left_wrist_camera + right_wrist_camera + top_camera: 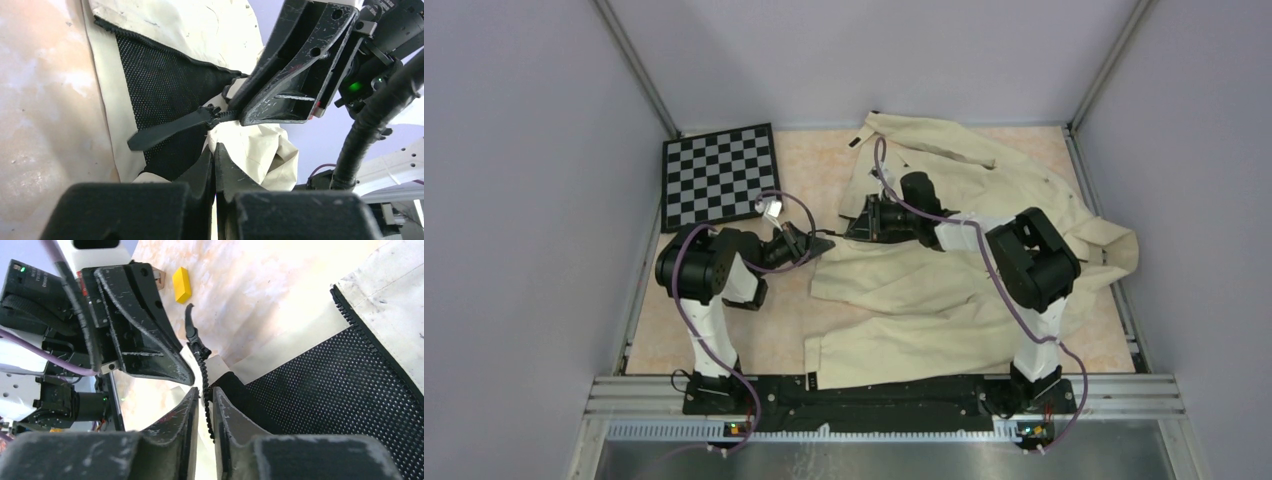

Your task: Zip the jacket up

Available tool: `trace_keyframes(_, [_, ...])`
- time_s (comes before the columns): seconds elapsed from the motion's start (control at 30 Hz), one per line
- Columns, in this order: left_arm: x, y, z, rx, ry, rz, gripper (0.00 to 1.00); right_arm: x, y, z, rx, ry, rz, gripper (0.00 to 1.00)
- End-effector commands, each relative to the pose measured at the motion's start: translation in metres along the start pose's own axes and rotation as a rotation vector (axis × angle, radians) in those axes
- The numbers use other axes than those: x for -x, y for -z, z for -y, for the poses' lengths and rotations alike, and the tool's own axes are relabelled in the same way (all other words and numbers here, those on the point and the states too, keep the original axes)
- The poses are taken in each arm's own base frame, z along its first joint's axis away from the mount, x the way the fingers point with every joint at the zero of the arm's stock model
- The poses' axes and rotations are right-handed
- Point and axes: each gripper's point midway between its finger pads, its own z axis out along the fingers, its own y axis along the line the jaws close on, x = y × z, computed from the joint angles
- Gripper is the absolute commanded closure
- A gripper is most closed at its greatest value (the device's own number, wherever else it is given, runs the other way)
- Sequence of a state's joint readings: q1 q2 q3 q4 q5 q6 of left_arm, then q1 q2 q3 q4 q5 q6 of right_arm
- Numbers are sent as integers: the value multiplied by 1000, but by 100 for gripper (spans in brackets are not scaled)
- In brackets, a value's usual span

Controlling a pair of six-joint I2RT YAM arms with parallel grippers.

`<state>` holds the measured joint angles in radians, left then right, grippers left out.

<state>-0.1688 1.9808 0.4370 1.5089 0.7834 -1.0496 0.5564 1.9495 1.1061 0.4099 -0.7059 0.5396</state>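
The cream jacket (964,260) lies spread on the table with its front open at the left edge, black mesh lining (160,75) showing. My left gripper (821,241) is shut on a fold of cream cloth (250,145) just below the dark zipper pull (170,129). My right gripper (856,222) meets it from the right. In the right wrist view its fingers (227,415) are slightly open around the zipper's toothed edge (204,375), just below the slider (198,346). The left gripper's fingers (145,335) sit close beside the slider.
A checkerboard (719,175) lies at the table's back left. A small yellow block (181,284) lies on the table beyond the zipper. Grey walls enclose the table on three sides. The jacket's sleeve (1114,250) reaches the right wall.
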Motion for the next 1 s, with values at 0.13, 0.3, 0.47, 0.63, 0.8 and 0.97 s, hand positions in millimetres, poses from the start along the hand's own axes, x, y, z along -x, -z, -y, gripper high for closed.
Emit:
trace_keyframes(0.13, [2, 6, 24, -85, -204, -36, 100, 39, 5, -33, 52, 86, 55, 60])
trace_keyframes(0.3, [2, 7, 33, -131, -229, -37, 100, 40, 1, -31, 58, 84, 40, 54])
trace_keyframes(0.47, [1, 7, 35, -144, -229, -37, 100, 47, -4, -34, 73, 57, 42, 53])
trace_keyframes(0.63, [0, 8, 36, -147, -241, -42, 100, 49, -11, -41, 135, 39, 30, 52])
trace_keyframes(0.8, [0, 9, 40, -154, -254, -46, 100, 33, -4, -36, 124, 56, -2, 48])
trace_keyframes(0.97, [1, 10, 45, -168, -258, -42, 100, 14, 2, -37, 159, 67, -29, 47])
